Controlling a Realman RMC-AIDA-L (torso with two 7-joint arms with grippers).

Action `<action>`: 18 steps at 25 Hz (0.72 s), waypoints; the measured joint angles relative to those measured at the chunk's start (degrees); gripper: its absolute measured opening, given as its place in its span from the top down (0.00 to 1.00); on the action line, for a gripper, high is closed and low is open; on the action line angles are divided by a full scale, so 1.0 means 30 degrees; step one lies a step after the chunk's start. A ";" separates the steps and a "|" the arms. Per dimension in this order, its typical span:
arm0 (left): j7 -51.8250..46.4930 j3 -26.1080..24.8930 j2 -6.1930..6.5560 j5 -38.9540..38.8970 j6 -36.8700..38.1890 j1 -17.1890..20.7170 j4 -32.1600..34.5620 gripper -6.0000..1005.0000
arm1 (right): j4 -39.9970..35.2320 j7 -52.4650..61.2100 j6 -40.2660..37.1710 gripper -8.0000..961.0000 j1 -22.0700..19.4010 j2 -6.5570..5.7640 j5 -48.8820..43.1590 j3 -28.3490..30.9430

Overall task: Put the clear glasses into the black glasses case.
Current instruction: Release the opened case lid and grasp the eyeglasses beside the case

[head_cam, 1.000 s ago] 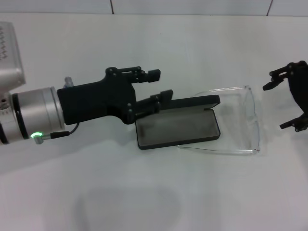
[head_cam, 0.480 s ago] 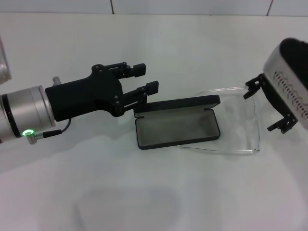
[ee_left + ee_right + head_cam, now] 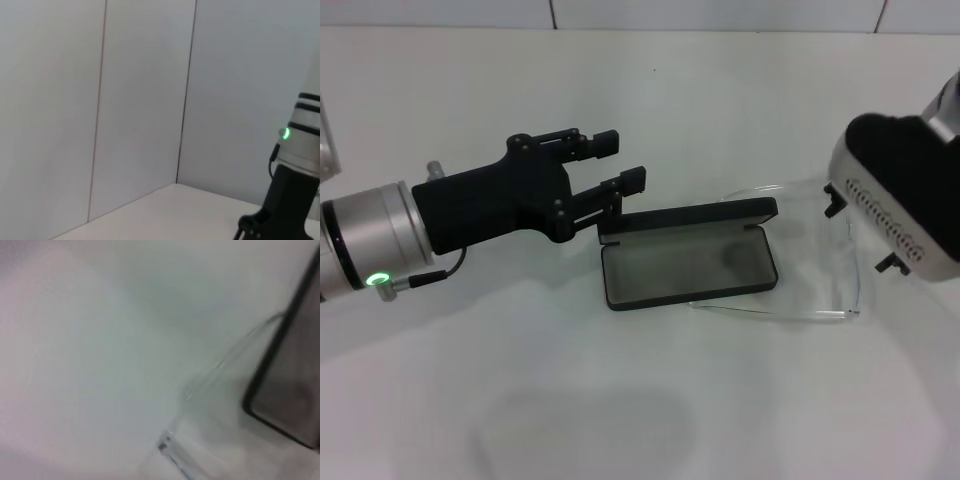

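While the case [image 3: 688,262] lies open at centre, the glasses [image 3: 820,250] lie just right of it, under the nearer right gripper [image 3: 865,238] (fingers open); left gripper [image 3: 620,160] apart.

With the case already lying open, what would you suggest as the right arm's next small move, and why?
Probably lower the right gripper onto the front of the clear glasses and close on it. The glasses lie on the table beside the open black glasses case, not yet inside, and the right arm hangs right above them. The left gripper hovers open by the lid, clear of the way.
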 joint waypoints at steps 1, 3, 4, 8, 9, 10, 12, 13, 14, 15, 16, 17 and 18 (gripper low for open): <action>0.0000 0.0000 0.0000 0.0000 0.0000 0.0000 0.0000 0.49 | 0.0209 -0.0038 0.0141 0.20 0.0018 0.0005 0.0001 -0.0318; 0.0233 -0.0120 -0.0010 -0.0058 -0.0001 -0.0024 -0.0213 0.49 | 0.0558 -0.0102 0.0570 0.21 0.0047 0.0008 -0.0015 -0.0837; 0.0317 -0.0126 -0.0010 -0.0079 -0.0001 -0.0047 -0.0294 0.49 | 0.0732 -0.0170 0.0789 0.21 0.0057 0.0008 -0.0015 -0.1009; 0.0466 -0.0164 -0.0020 -0.0098 0.0010 -0.0123 -0.0441 0.49 | 0.1558 -0.0362 0.1472 0.21 0.0315 0.0029 0.0107 -0.1446; 0.0468 -0.0200 -0.0021 -0.0100 0.0011 -0.0122 -0.0448 0.49 | 0.1843 -0.0363 0.1672 0.22 0.0444 0.0038 0.0117 -0.1554; 0.0469 -0.0232 -0.0023 -0.0101 0.0013 -0.0122 -0.0454 0.49 | 0.2059 -0.0363 0.1815 0.22 0.0535 0.0044 0.0139 -0.1650; 0.0472 -0.0320 -0.0025 -0.0105 0.0015 -0.0118 -0.0469 0.49 | 0.2427 -0.0362 0.2139 0.22 0.0673 0.0062 0.0203 -0.1892; 0.0473 -0.0325 -0.0025 -0.0106 0.0017 -0.0113 -0.0470 0.49 | 0.2638 -0.0360 0.2345 0.22 0.0737 0.0065 0.0220 -0.2068; 0.0474 -0.0328 -0.0025 -0.0107 0.0020 -0.0107 -0.0472 0.49 | 0.2760 -0.0358 0.2445 0.23 0.0766 0.0067 0.0225 -0.2167; 0.0475 -0.0328 -0.0025 -0.0109 0.0022 -0.0098 -0.0471 0.49 | 0.2952 -0.0332 0.2620 0.23 0.0822 0.0068 0.0229 -0.2297; 0.0477 -0.0329 -0.0032 -0.0112 0.0024 -0.0080 -0.0473 0.49 | 0.3155 -0.0280 0.2776 0.23 0.0891 0.0069 0.0229 -0.2429; 0.0494 -0.0328 -0.0038 -0.0114 0.0026 -0.0063 -0.0472 0.49 | 0.3257 -0.0248 0.2840 0.23 0.0930 0.0069 0.0232 -0.2491; 0.0494 -0.0328 -0.0038 -0.0114 0.0026 -0.0063 -0.0472 0.49 | 0.3348 -0.0214 0.2877 0.23 0.0963 0.0068 0.0235 -0.2546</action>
